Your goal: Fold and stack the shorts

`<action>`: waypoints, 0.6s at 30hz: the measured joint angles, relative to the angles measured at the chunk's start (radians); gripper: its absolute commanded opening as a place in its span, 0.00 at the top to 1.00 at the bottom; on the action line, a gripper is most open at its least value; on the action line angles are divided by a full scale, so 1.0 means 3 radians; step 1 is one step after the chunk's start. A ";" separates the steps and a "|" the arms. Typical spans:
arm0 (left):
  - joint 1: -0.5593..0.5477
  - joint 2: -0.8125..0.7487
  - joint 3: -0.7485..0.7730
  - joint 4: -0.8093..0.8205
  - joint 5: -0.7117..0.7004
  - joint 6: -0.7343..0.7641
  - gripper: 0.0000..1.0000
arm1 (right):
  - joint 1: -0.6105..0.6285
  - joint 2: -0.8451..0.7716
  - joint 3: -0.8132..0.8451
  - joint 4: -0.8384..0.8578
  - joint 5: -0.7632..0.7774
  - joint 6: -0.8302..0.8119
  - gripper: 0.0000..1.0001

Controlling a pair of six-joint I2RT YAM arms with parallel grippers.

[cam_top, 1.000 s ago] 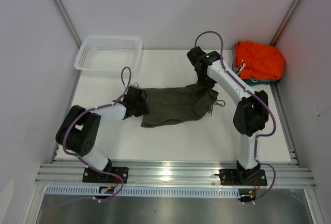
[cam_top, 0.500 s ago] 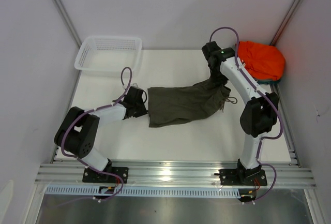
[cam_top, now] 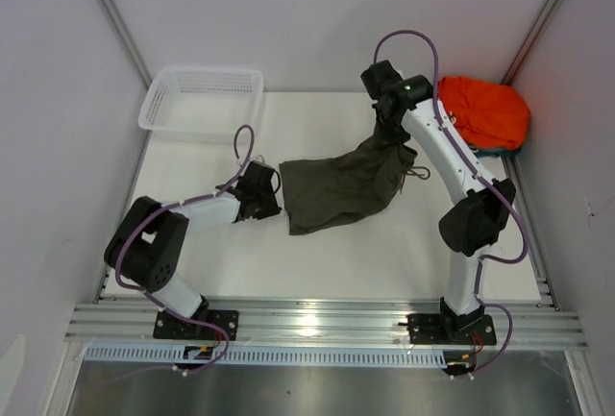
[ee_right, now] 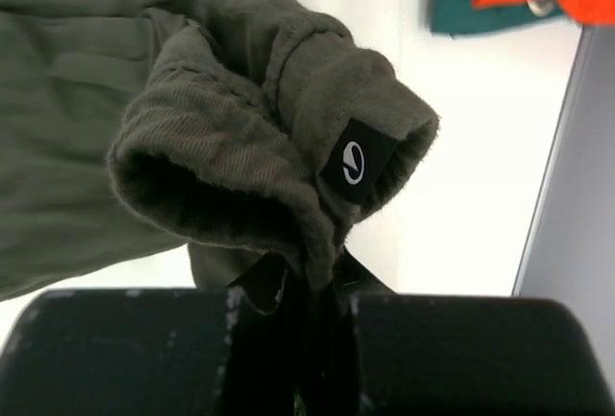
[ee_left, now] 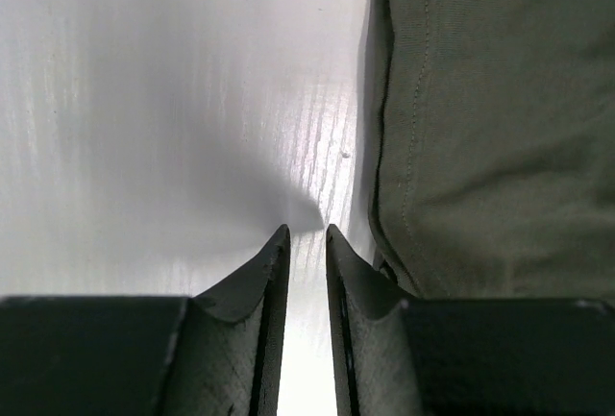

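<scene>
The olive-green shorts (cam_top: pixel 336 190) lie across the middle of the white table, with the left end flat and the right end raised. My right gripper (cam_top: pixel 389 130) is shut on the bunched waistband and holds it above the table. In the right wrist view the waistband (ee_right: pixel 221 147) with its small black label hangs from the gripper (ee_right: pixel 307 281). The drawstring (cam_top: pixel 415 174) dangles at the right. My left gripper (cam_top: pixel 270 201) rests low at the shorts' left edge. In the left wrist view its jaws (ee_left: pixel 303 233) stand almost together with only bare table between them, and the cloth (ee_left: pixel 480 128) lies just to their right.
A white mesh basket (cam_top: pixel 154 113) stands at the back left. Bright orange shorts (cam_top: pixel 485 113) sit on a teal garment (ee_right: pixel 480 3) at the back right corner. Grey walls close in both sides, and a metal rail runs along the near edge.
My right gripper swung right, then back a little, and lifted the waistband. The shorts slid to the right, and my left gripper stayed near their left edge.
</scene>
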 measured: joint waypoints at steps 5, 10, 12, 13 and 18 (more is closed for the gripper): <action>-0.0027 0.0000 0.0046 -0.0043 0.0000 0.0000 0.76 | 0.0197 0.0132 0.0431 -0.0112 -0.0005 0.0025 1.00; -0.0048 0.0018 0.0102 -0.0037 0.0000 -0.0001 0.76 | 0.0305 0.0270 0.0628 -0.0142 0.0011 0.0080 1.00; -0.0058 0.0045 0.0109 -0.0031 0.0001 -0.0001 0.77 | 0.0370 0.0342 0.0683 -0.0155 0.0036 0.0102 1.00; -0.0061 0.0062 0.0112 -0.0027 0.0003 -0.0001 0.77 | 0.0413 0.0383 0.0710 -0.0159 0.0046 0.0120 1.00; -0.0074 0.0130 0.0126 0.0009 0.0004 -0.0006 0.77 | 0.0629 0.0665 0.0922 -0.0192 0.0080 0.0189 1.00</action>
